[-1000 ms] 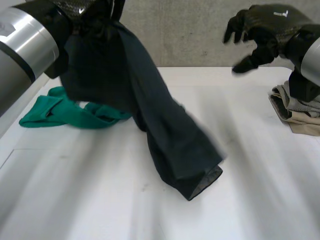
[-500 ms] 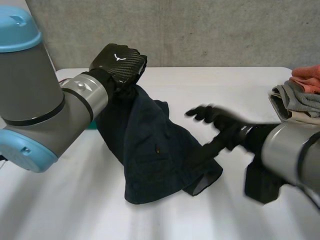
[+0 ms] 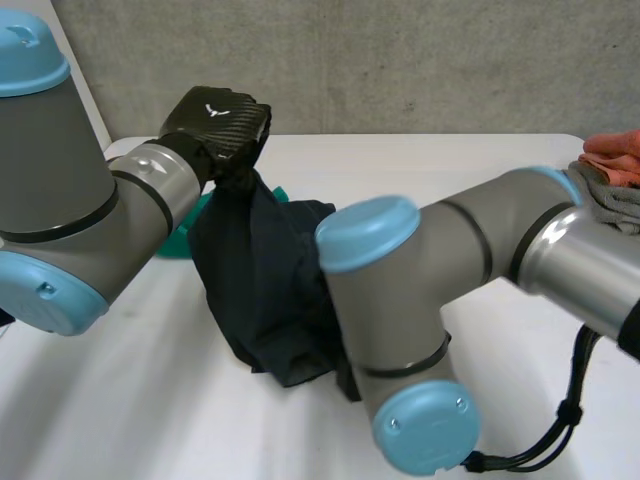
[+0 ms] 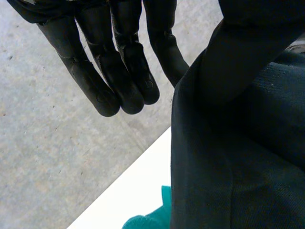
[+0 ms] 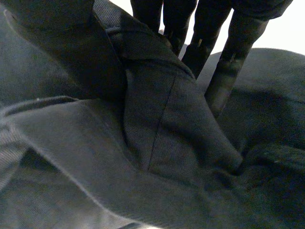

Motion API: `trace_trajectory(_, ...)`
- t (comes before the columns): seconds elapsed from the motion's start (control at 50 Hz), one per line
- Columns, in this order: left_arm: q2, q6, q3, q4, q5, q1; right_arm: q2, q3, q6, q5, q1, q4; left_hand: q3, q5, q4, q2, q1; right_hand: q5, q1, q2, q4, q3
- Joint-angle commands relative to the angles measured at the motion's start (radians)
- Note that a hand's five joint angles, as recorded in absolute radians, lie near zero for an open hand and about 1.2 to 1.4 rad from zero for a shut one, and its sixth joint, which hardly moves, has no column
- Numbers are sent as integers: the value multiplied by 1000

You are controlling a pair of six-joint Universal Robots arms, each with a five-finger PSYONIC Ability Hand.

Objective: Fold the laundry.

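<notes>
A dark navy garment [image 3: 262, 285] hangs from my left hand [image 3: 215, 118], which is raised above the table's back left, and its lower end rests bunched on the table. In the left wrist view the fingers [image 4: 114, 71] are straight and the garment [image 4: 238, 143] is gathered at the thumb side. My right arm [image 3: 400, 290] crosses in front of the garment and hides its hand there. In the right wrist view the right hand's fingers [image 5: 228, 62] press into the garment [image 5: 157, 133], pinching a ridge of it against the cloth-covered thumb.
A green cloth [image 3: 178, 238] lies on the white table [image 3: 120, 400] behind the garment, also at the garment's edge [image 4: 147, 220]. A pile of folded clothes [image 3: 610, 185], grey with orange on top, sits at the table's right edge. A concrete wall runs behind.
My right arm swung across in front of the garment, and its open hand came down and shut on the cloth. The garment has gathered into a narrower bunch. The left hand moved down.
</notes>
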Motion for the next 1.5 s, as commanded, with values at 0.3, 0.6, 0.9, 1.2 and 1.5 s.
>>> trace_trajectory(0.3,-31,3,-103,0,151,12,-216,7,-1088,-418,-348,9,207,251,202,201,210,224,276,221,205,246)
trace_trajectory(0.6,-303,7,129,89,85,-18,6,-56,-1124,-468,-394,-172,-790,-747,-795,-796,-788,-684,-632,-688,-704,-663)
trace_trajectory(0.9,-121,-50,86,-9,72,118,-356,22,-774,-307,-413,115,-1011,-967,-1016,-1017,-1008,-907,-855,-910,-926,-886)
trace_trajectory(1.2,-506,-114,452,-388,308,192,-229,202,-344,-201,-293,31,-905,-862,-910,-912,-903,-889,-837,-892,-908,-868)
trace_trajectory(1.5,-573,-132,494,-364,218,123,29,96,-446,43,-175,-169,207,251,202,201,210,169,221,166,150,191)
